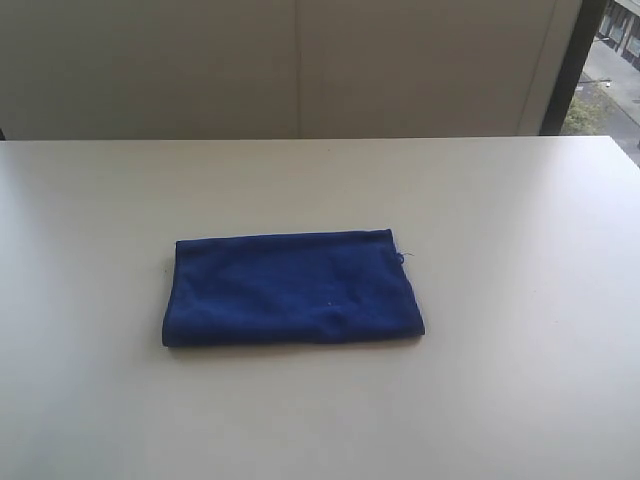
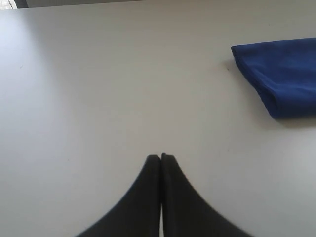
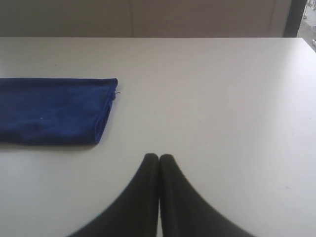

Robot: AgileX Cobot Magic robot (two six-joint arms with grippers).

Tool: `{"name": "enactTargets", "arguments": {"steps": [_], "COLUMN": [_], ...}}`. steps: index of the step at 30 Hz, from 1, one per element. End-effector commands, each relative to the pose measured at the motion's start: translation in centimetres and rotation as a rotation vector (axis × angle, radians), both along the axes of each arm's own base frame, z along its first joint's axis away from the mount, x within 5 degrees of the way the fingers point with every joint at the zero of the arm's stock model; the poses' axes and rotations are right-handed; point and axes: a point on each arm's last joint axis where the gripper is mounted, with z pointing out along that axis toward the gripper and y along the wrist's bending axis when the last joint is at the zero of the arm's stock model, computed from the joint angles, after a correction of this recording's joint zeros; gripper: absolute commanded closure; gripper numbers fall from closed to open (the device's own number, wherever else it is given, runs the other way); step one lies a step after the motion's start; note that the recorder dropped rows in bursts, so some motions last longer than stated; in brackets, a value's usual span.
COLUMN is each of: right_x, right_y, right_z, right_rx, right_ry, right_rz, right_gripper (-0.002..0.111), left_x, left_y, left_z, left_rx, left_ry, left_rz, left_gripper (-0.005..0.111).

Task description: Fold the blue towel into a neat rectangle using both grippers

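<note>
Item: towel (image 1: 290, 287), folded to a flat rectangle mid-table (image 1: 500, 400); my left gripper (image 2: 161, 157) and right gripper (image 3: 159, 157), jaws together, empty, parked apart since folding looks complete.

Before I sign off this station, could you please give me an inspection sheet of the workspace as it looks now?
Surface: white table, smooth, no marks seen.
Job's things: blue towel lies flat near the middle, folded into a rectangle; a loose thread at one far corner.
Clutter: nothing seen.
Grippers: left gripper shut, empty, apart from the towel; right gripper shut, empty, apart from the towel.
Cables: nothing seen.
Surroundings: pale wall behind the table; window showing outdoors.
</note>
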Motion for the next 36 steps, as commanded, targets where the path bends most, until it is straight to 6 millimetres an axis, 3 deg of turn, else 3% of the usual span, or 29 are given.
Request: {"name": "enactTargets", "arguments": {"steps": [1, 36], "right_x": [-0.03, -0.02], "right_y": [0.03, -0.29], "right_z": [-0.09, -0.09], "right_rx": [0.009, 0.008], "right_ry": [-0.005, -0.005], "right_rz": [0.004, -0.056], "right_gripper": [0.108, 0.108], "left_x": [-0.01, -0.01], "left_y": [-0.02, -0.02], "left_z": [-0.03, -0.03], "left_rx": [-0.011, -0.011], "left_ry": [-0.006, -0.006], "left_rz": [0.003, 0.003], "left_gripper": [0.107, 0.107]}}
